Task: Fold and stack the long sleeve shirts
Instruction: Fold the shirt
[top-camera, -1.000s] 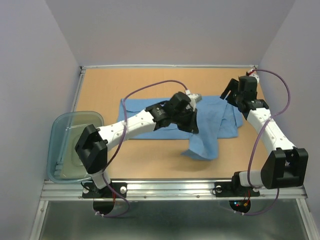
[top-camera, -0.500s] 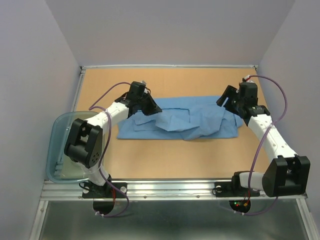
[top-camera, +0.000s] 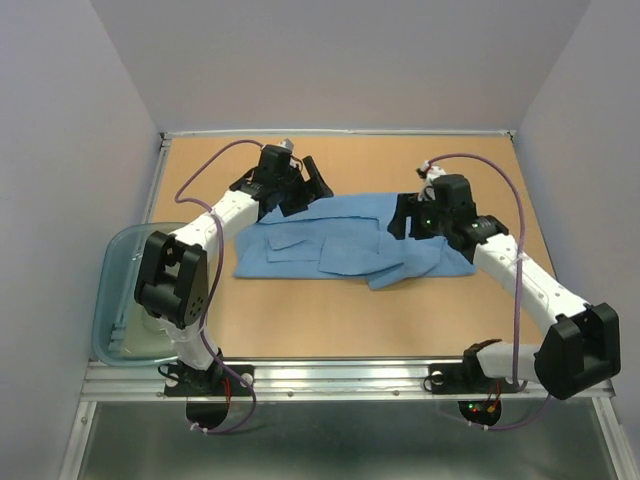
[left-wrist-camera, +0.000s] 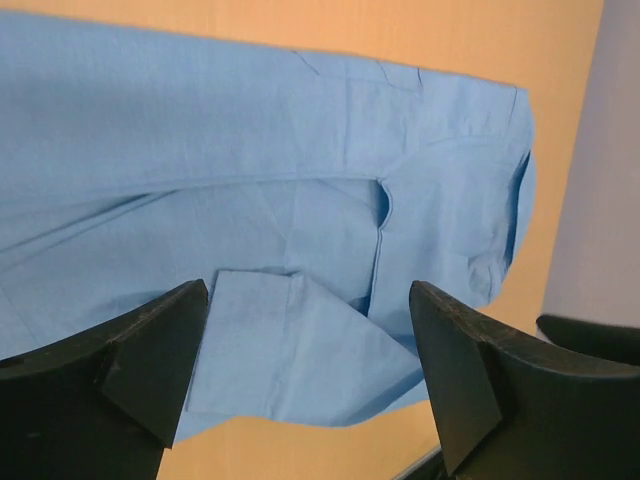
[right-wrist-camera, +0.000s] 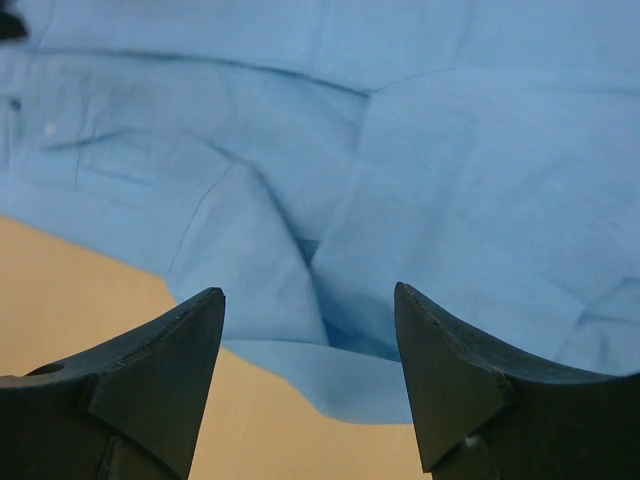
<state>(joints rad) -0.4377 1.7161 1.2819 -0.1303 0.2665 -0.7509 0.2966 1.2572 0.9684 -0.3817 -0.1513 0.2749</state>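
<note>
Shirt (top-camera: 345, 238), light blue and plain, lies flat across the middle of the table (top-camera: 300, 320), a long band running left to right in the centre of the top view.

At the lower left of that view a clear bluish tub (top-camera: 118, 262) sits on the table's left edge, just beside the shirt's left end but not touching it. I cannot tell what it holds.

The left gripper (left-wrist-camera: 308, 288) hangs over the shirt's upper left edge. Its jaws stand wide apart with nothing between them, and cloth shows below the gap. The right gripper (right-wrist-camera: 309, 290) hangs over the right part of the shirt, its jaws also spread wide and gripping nothing. Neither fingertip touches the cloth.

The shirt is partly folded, with layers lying over one another. In the top view a flap juts out from the lower edge near the middle, and the right end is bunched and rumpled. The left wrist view shows a squared fold of cloth resting on the layer beneath, and creases and seams run across the cloth in both wrist views.
</note>
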